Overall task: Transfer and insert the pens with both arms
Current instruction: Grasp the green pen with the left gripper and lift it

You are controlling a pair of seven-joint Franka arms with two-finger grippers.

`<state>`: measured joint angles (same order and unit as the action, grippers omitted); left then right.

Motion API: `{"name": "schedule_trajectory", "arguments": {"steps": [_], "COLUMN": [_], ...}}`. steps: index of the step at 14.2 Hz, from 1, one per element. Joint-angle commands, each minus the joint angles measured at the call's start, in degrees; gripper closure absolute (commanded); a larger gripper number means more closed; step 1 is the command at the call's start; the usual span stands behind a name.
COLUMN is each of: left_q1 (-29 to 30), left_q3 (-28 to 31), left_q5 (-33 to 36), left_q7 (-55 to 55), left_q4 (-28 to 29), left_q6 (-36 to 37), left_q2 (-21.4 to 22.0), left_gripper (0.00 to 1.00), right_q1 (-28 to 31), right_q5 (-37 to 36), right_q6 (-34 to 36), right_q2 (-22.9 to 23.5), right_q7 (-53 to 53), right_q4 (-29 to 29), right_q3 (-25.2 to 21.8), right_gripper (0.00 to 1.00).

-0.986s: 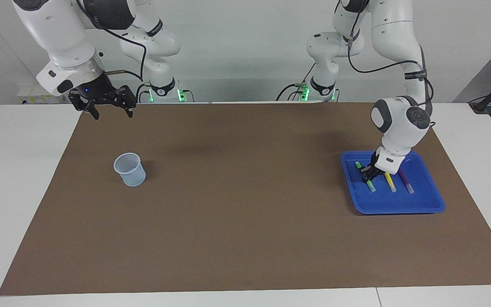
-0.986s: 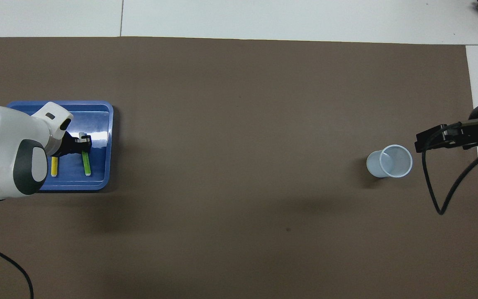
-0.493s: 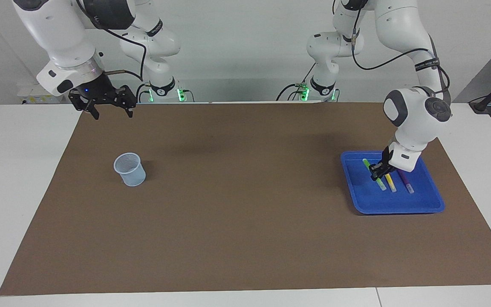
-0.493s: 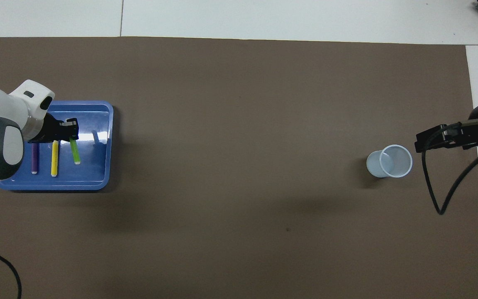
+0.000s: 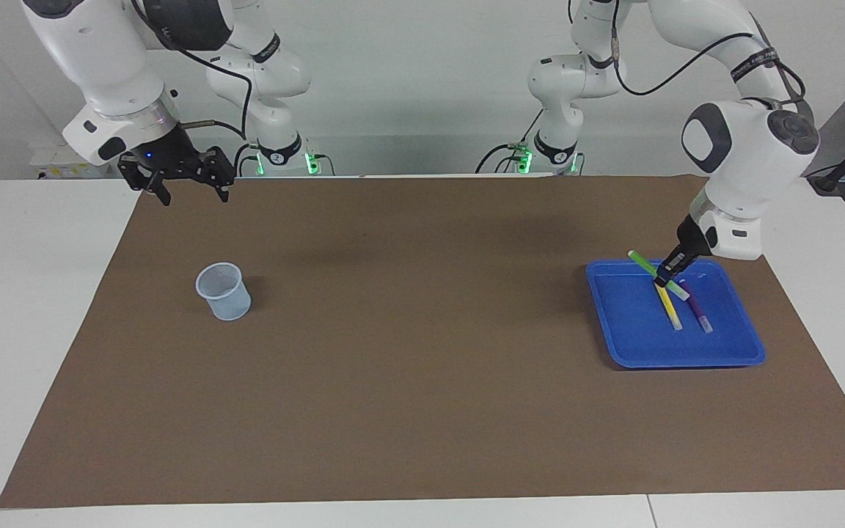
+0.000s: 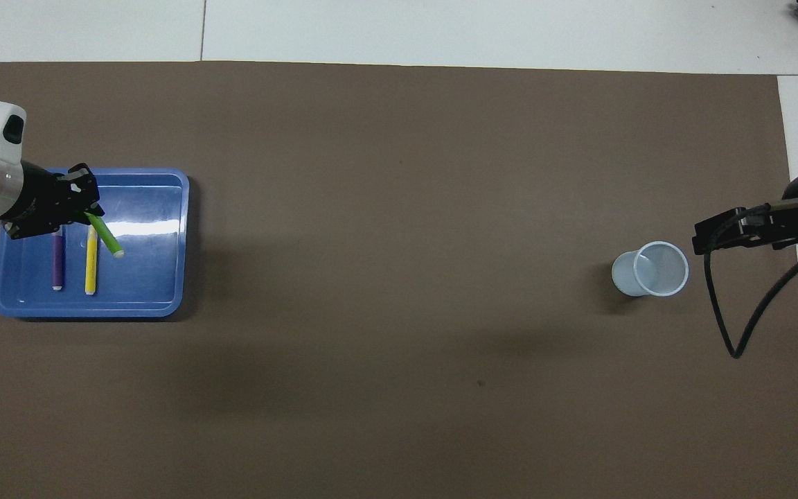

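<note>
My left gripper [image 5: 666,276] [image 6: 84,211] is shut on the green pen [image 5: 642,261] [image 6: 107,236] and holds it slanted in the air over the blue tray [image 5: 631,345] [image 6: 163,291]. The yellow pen [image 5: 670,312] [image 6: 91,267] and the purple pen [image 5: 700,314] [image 6: 58,262] lie side by side in that tray. My right gripper [image 5: 189,189] hangs open over the mat at the right arm's end, near the cup, with nothing between its fingers; that arm waits.
A pale mesh cup [image 5: 224,291] [image 6: 651,269] stands upright on the brown mat [image 5: 393,367] toward the right arm's end. A black cable [image 6: 738,319] loops down from the right arm. White table borders the mat.
My left gripper has lifted the green pen up out of the tray and tilted it. The purple pen has come into sight in the overhead view. The right arm has not moved.
</note>
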<state>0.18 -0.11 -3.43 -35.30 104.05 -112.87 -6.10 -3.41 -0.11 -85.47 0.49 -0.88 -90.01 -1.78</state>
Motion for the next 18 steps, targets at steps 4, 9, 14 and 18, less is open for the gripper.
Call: {"name": "schedule_trajectory", "arguments": {"steps": [4, 9, 14, 18], "left_q1": [-5.2, -9.9, -15.5, -20.1], "left_q3": [-0.1, -0.2, -0.2, -0.9], "left_q5": [0.2, 0.1, 0.1, 0.2], "left_q7": [-26.0, -47.6, -62.7, -69.8], "left_q4": [-0.9, -1.0, -0.9, -0.8], "left_q6": [0.8, 0.7, 1.6, 6.2], "left_q2": [4.4, 8.3, 11.5, 13.2], "left_gripper": [1.00, 1.00, 1.00, 1.00], "right_q1": [2.4, 1.3, 1.3, 0.0], "right_q5": [1.3, 1.3, 10.0, 25.0], "right_q6": [0.3, -5.5, -11.5, -15.3], "right_q2": [-1.5, -1.3, -2.6, -3.4], "right_q7": [-0.3, -0.9, -0.2, 8.3], "right_q4": [-0.3, -0.8, -5.6, -8.3], "right_q3": [-0.3, 0.5, 1.7, 1.8], "right_gripper": [0.00, 0.00, 0.00, 0.00]}}
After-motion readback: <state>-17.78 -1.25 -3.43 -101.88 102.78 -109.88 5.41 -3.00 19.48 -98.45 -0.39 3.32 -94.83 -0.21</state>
